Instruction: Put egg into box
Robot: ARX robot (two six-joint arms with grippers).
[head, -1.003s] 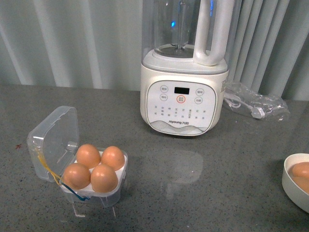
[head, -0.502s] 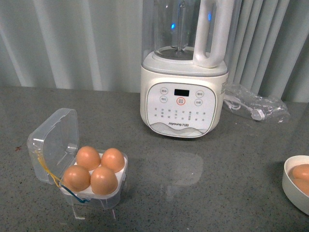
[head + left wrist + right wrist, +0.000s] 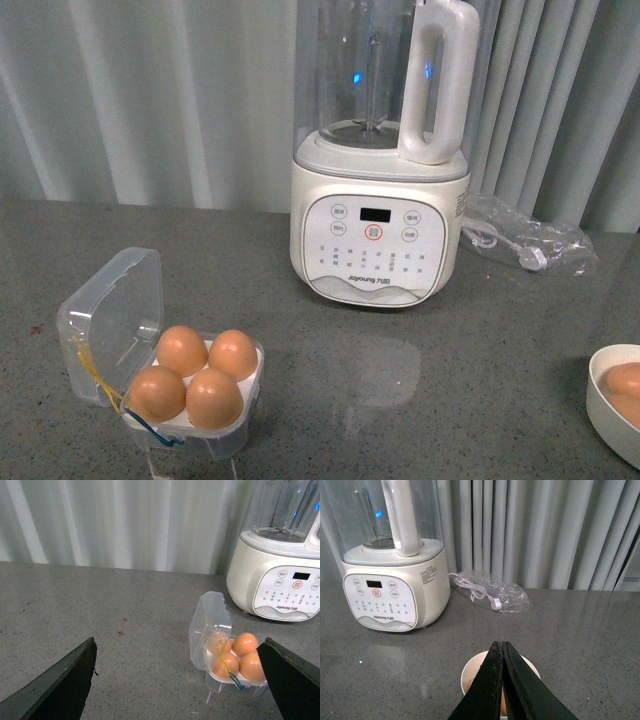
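All four holes of the box (image 3: 112, 312) on the table (image 3: 450, 400) hold an egg (image 3: 214, 397), lid tipped back for access. The left claw (image 3: 179, 640) hangs released and empty facing it; the right claw (image 3: 501, 646), clenched on nothing, points over the white bowl (image 3: 470, 672) of spare eggs (image 3: 625, 380), so the task looks complete

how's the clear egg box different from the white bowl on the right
The box is clear plastic with a hinged lid standing open; the bowl is opaque white, round and lidless. The box shows four eggs, one per hole; the bowl, cut off at the right edge, shows two. Both hold orange-brown eggs on the grey table.
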